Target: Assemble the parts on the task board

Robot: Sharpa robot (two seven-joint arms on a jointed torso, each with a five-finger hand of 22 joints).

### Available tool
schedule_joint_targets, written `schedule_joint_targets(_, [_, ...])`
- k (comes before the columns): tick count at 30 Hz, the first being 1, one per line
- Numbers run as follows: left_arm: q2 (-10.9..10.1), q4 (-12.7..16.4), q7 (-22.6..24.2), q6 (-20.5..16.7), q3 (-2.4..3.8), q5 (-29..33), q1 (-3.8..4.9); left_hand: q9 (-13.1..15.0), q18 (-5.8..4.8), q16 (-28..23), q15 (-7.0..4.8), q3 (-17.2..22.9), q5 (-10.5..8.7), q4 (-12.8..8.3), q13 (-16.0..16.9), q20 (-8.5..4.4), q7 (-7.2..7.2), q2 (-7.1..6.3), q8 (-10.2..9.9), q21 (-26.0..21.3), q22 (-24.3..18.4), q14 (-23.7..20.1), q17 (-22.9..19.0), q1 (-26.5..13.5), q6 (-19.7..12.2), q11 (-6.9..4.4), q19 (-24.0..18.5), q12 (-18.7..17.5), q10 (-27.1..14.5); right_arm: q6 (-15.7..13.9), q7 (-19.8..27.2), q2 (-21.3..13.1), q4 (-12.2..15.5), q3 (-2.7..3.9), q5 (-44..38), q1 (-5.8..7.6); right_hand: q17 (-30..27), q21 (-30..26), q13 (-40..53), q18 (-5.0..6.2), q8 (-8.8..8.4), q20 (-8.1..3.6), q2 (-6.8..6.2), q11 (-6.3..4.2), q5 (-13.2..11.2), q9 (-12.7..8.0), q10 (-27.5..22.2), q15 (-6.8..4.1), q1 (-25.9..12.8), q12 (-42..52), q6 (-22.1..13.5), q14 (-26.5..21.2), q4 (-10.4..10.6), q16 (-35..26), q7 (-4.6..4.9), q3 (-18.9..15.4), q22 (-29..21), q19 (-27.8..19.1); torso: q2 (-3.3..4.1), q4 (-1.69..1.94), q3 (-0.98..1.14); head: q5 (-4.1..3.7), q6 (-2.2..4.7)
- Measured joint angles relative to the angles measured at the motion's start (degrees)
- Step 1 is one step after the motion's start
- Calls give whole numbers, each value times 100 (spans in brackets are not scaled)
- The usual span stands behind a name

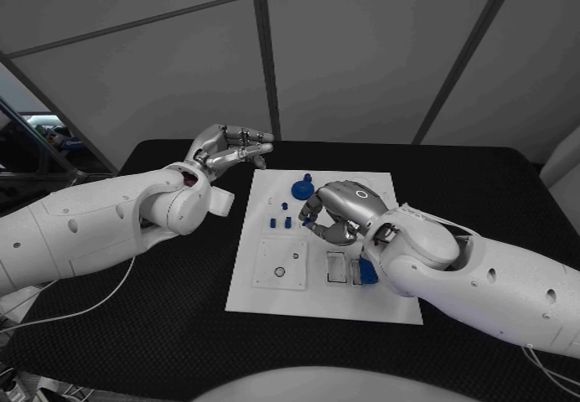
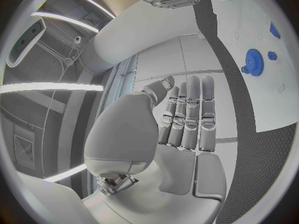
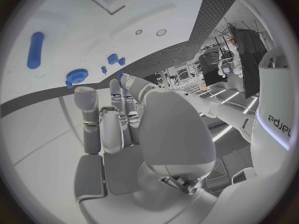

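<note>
The white task board (image 1: 317, 295) lies in the middle of the black table. A blue gear (image 1: 302, 189) (image 2: 253, 61) (image 3: 76, 76) sits at its far end, with small blue pegs (image 1: 281, 224) (image 3: 115, 59) nearer. My right hand (image 1: 341, 209) (image 3: 124, 129) hovers over the board just right of the gear, fingertips pinching a small blue peg. A sliver of the peg shows just past its fingertips. My left hand (image 1: 230, 149) (image 2: 181, 124) is raised beyond the board's far left corner, fingers stretched, holding nothing.
A long blue part (image 3: 35, 50) lies on the board. Another blue piece (image 1: 366, 270) sits beside my right forearm, next to a rectangular recess (image 1: 336, 265). A square inset (image 1: 282, 265) occupies the near left of the board. Black table (image 1: 145, 335) surrounds it.
</note>
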Motion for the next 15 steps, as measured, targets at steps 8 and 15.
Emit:
schedule_joint_targets(8, [60,1,-7,1,0,0,5,0,0,0,0,-16,0,-16,-6,0,0,0,0,0,-6,0,-5,0,0,21,0,0,-21,50,54,130,-128,-71,80,-154,0,0,3,0,-12,0,-2,0,21,4,0,0,2,-1,-2,0,0,0,-2,0,0,0,-1,0,-3,116,-53])
schedule_joint_targets(15, [87,-7,-11,1,0,1,8,0,0,0,0,-16,0,-16,-6,0,0,0,0,0,-5,0,-5,0,0,21,0,0,-21,124,90,151,-175,-198,136,-198,-2,0,5,0,-16,0,-2,1,21,4,-1,0,2,-1,-3,0,0,0,-3,0,-7,0,-7,-11,2,175,-97])
